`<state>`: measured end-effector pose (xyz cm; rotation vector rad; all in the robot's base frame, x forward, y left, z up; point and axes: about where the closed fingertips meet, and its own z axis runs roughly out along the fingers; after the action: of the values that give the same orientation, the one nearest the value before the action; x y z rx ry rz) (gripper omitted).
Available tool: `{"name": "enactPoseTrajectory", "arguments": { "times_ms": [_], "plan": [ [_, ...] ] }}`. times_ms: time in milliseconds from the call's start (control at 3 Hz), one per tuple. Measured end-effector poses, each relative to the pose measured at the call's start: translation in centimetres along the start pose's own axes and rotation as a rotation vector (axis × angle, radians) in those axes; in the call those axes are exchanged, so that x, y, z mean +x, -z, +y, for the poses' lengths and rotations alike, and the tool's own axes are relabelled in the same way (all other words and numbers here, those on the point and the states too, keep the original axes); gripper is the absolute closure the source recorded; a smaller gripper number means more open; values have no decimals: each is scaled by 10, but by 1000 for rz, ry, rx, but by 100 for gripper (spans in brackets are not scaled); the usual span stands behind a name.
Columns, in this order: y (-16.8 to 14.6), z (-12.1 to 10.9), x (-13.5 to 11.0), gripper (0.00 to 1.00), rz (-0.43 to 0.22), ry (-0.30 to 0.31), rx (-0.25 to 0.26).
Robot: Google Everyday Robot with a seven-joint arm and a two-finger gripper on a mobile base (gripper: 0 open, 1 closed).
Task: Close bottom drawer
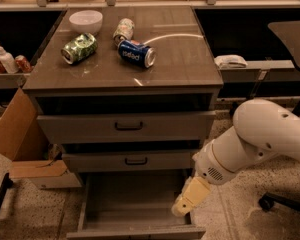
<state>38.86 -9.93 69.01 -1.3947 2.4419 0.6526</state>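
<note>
The bottom drawer of a grey-brown cabinet is pulled far out, and its deep boxy interior is bare. Its low front panel lies at the frame's lower edge, and its handle does not show. My gripper, cream-coloured at the end of a thick white arm, hangs low at the drawer's right side wall, near its front right corner. It holds nothing that I can see.
The mid-sized middle drawer and the tall top drawer stand slightly out. On the cabinet top lie a green can, a blue can, another can and a white bowl. A cardboard box stands left, a chair base right.
</note>
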Motion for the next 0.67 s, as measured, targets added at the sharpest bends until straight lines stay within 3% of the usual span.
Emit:
{"name": "enactPoseTrajectory", "arguments": {
  "times_ms": [667],
  "plan": [
    [-15,-9,8,0,2,-6,-18]
  ]
}}
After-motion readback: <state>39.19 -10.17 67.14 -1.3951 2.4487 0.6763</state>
